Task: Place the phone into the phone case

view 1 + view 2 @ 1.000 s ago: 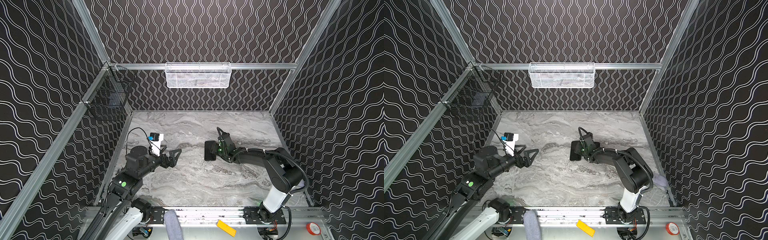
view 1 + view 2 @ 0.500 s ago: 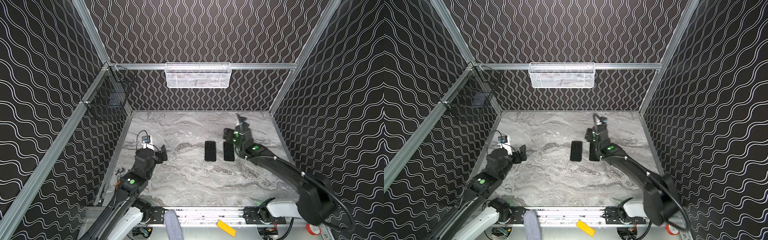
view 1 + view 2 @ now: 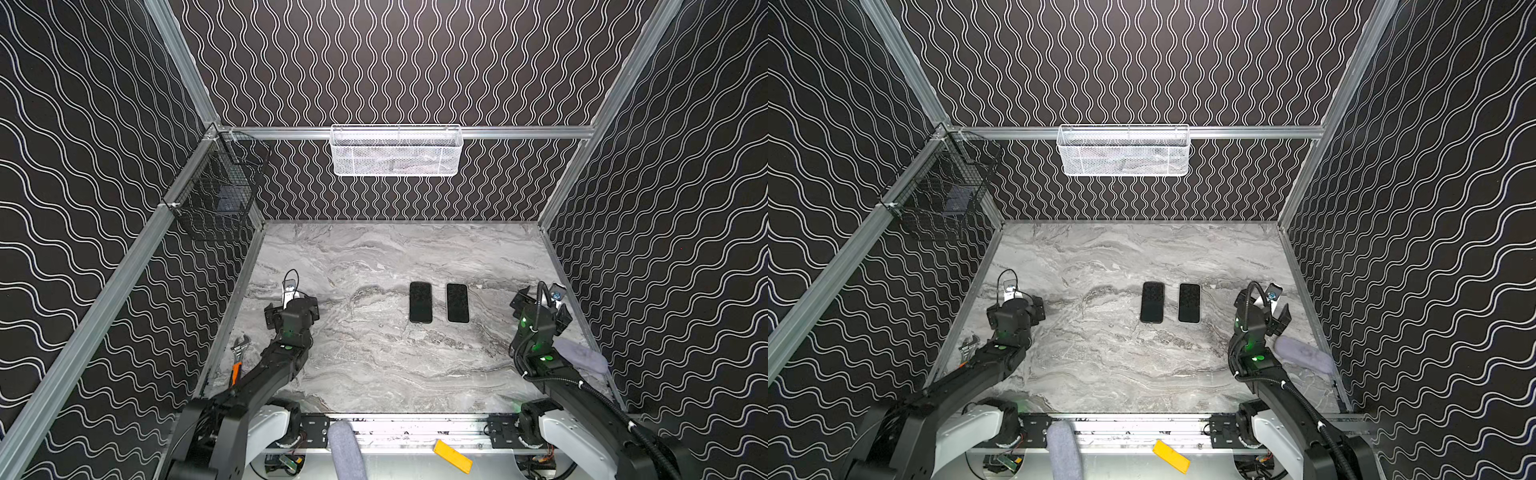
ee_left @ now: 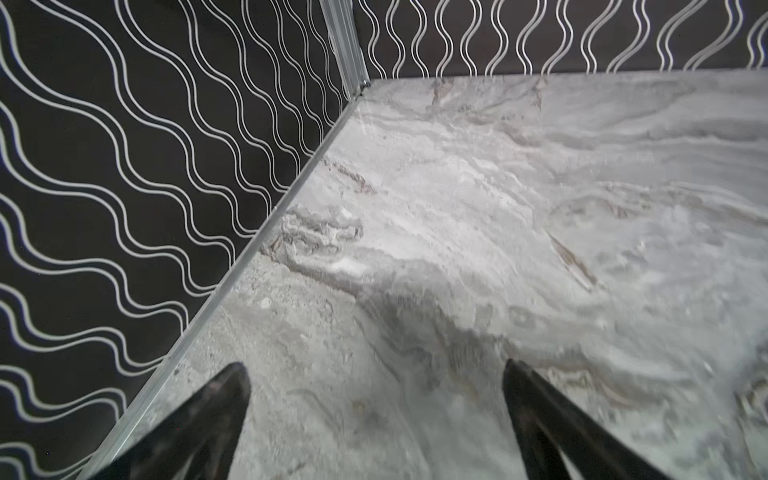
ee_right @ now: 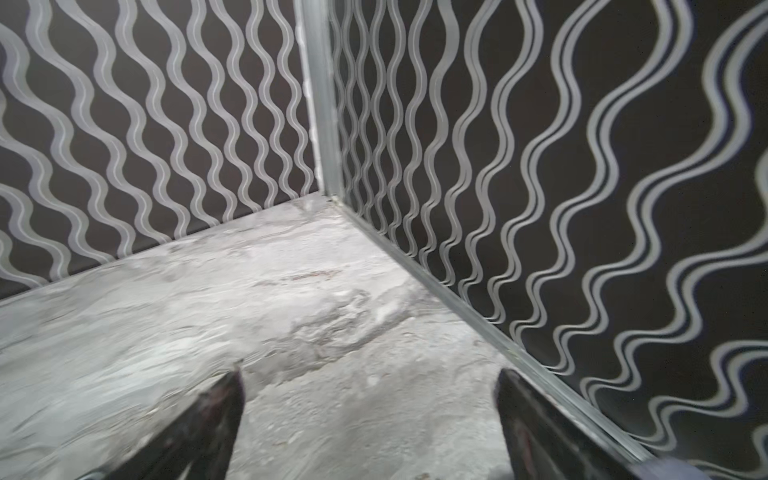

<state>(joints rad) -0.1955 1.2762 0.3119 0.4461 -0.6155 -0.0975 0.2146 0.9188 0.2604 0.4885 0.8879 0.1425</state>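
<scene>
**Inventory: my bimanual cell**

1. Table: grey marble-look top, walled on three sides; carries items 6–8.
2. White mesh basket: hung on the back wall above the back edge; contents unclear.
3. Black wire basket: on the left wall, nr back-left corner.
4. Left gripper: mine. Low by the table's left edge, jaws spread wide, nothing btwn them.
5. Right gripper: mine. By the right edge, facing the back-right corner, jaws likewise wide apart, empty.
6. Grey cloth: at the right edge, toward the front-right corner.
7. Phone + phone case: two flat black slabs right of table ctr, long sides parallel, just beside each other, well apart from both grippers.
   - Left slab and right slab both read as plain black rectangles from above, so I can't tell which is which.
   - Handling est., phone: stiff, smooth, prob. slippery & scratch-prone, some heft. It lies flat, so I'd take it across the narrow width at the long edges, nr mid-length.
   - Handling est., case: light, lip likely flexible, apt to skate on the table when pressed. Pin w/ the other gripper.
8. Wrench: by the left edge, toward the front-left corner.
</scene>
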